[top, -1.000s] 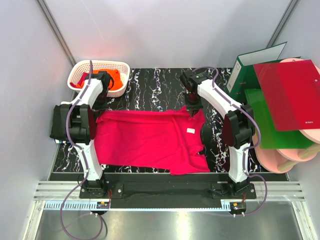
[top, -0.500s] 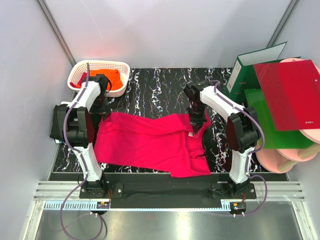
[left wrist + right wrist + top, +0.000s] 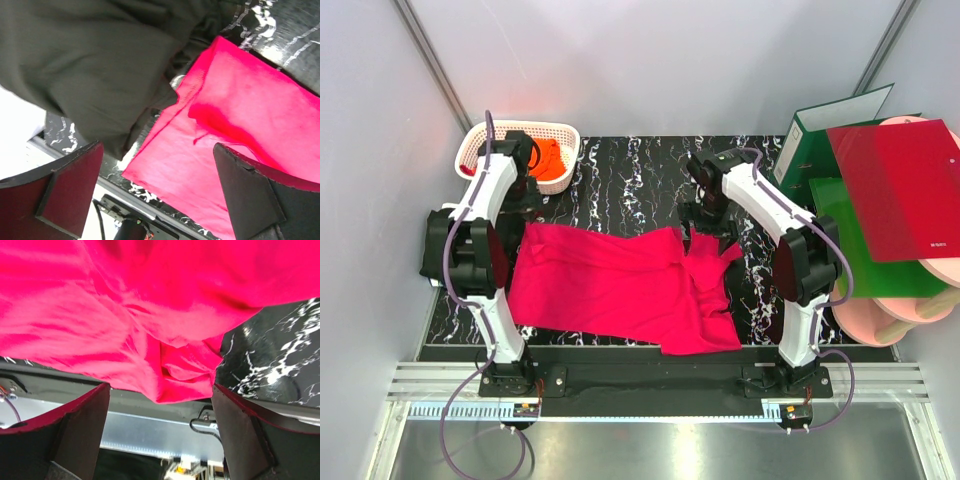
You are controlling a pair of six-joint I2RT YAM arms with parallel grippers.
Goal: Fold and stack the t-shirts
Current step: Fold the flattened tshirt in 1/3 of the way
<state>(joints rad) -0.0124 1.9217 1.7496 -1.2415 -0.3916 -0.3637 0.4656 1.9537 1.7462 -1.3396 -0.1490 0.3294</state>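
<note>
Noted pink shirt [image 3: 620,285] lying flat mid-table, far edge rumpled, right end bunched. Saw left gripper [image 3: 527,200] above its far left corner, jaws wide, gripping nothing. Saw right gripper [image 3: 708,232] over the bunched far right corner, jaws likewise spread wide and empty. Logged black shirt [image 3: 433,245] at the left table edge, just beside the pink one; orange shirt [image 3: 552,160] in the basket [image 3: 525,127], far left.

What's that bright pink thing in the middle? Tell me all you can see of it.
A crimson-pink t-shirt, soft cloth, lies spread but rumpled on the black marbled table. Its far edge is uneven, folds bunch at its right end, and a stitched hem shows at its left corner. The left gripper and right gripper hang open above it, holding nothing.
</note>
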